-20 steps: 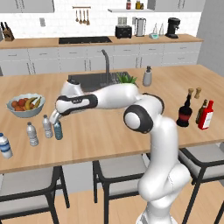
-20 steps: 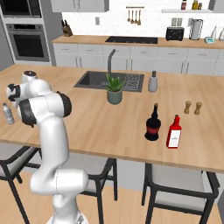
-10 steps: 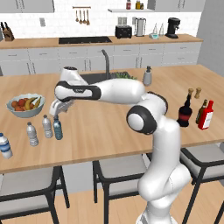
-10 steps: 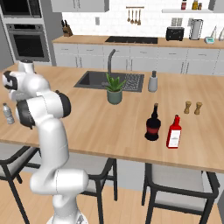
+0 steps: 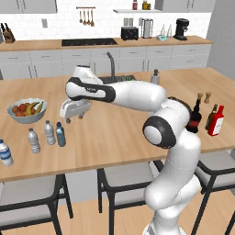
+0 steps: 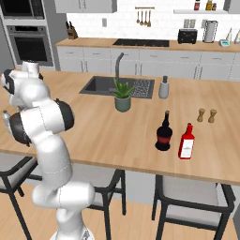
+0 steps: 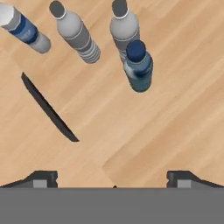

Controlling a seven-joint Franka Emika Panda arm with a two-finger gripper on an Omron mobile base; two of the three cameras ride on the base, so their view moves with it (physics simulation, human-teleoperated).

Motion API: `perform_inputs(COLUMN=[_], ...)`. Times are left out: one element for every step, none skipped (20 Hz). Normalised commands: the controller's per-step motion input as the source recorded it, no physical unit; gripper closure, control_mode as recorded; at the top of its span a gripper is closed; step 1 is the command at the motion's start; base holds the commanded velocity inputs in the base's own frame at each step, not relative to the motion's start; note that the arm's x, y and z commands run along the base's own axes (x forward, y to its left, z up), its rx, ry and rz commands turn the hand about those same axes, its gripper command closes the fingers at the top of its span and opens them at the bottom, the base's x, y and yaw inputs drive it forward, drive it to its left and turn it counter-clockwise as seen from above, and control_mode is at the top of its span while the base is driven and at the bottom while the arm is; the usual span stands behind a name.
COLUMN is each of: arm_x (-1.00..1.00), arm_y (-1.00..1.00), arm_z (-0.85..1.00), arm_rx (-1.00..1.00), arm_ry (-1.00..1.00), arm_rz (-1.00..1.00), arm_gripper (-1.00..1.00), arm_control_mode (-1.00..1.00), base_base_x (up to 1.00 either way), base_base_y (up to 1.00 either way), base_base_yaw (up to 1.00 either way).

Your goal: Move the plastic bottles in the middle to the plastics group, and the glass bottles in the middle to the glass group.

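Starting far left of the fruit bowl [image 5: 25, 110]: blue-labelled bottle [image 5: 5, 153] near the counter's [image 5: 119, 128] front edge, then three slim water bottles just in front of the bowl, clear one [image 5: 33, 140], another clear one [image 5: 49, 132], blue-tinted one [image 5: 60, 134] close together. Just right of the bowl, gripper [image 5: 72, 112] hanging above the wood, jaws spread wide, nothing held. Way right of the bowl: black bulbous bottle [image 5: 196, 116], small brown bottle [image 5: 211, 117], red bottle [image 5: 216, 120], two wooden shakers [image 5: 203, 97] behind.
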Motion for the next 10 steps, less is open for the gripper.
perform_inputs(arm_x=[-0.79,-0.80,-0.79,-0.78,-0.74,-0.74,-0.71,-0.63,-0.59,-0.54], arm_y=[-0.84,-0.84,-0.85,-0.87,-0.88,-0.89,-0.92,-0.96,-0.96,-0.97], arm_z=[0.00,0.00,0.00,0.00,0.00,0.00,-0.01,-0.07,-0.11,-0.11], arm_rx=[0.05,0.05,0.04,0.05,0.05,0.05,0.05,0.06,0.06,0.05], arm_ry=[0.00,0.00,0.00,0.00,0.00,0.00,0.00,0.00,0.00,0.00], arm_rz=[-0.28,-0.28,-0.28,-0.29,-0.30,-0.31,-0.31,-0.31,-0.31,-0.31], arm_gripper=[-1.00,-1.00,-1.00,-1.00,-1.00,-1.00,-1.00,-1.00,-1.00,-1.00], arm_control_mode=[-1.00,-1.00,-1.00,-1.00,-1.00,-1.00,-1.00,-1.00,-1.00,-1.00], base_base_x=[0.00,0.00,0.00,0.00,0.00,0.00,0.00,0.00,0.00,0.00], base_base_y=[0.00,0.00,0.00,0.00,0.00,0.00,0.00,0.00,0.00,0.00], base_base_yaw=[0.00,0.00,0.00,0.00,0.00,0.00,0.00,0.00,0.00,0.00])
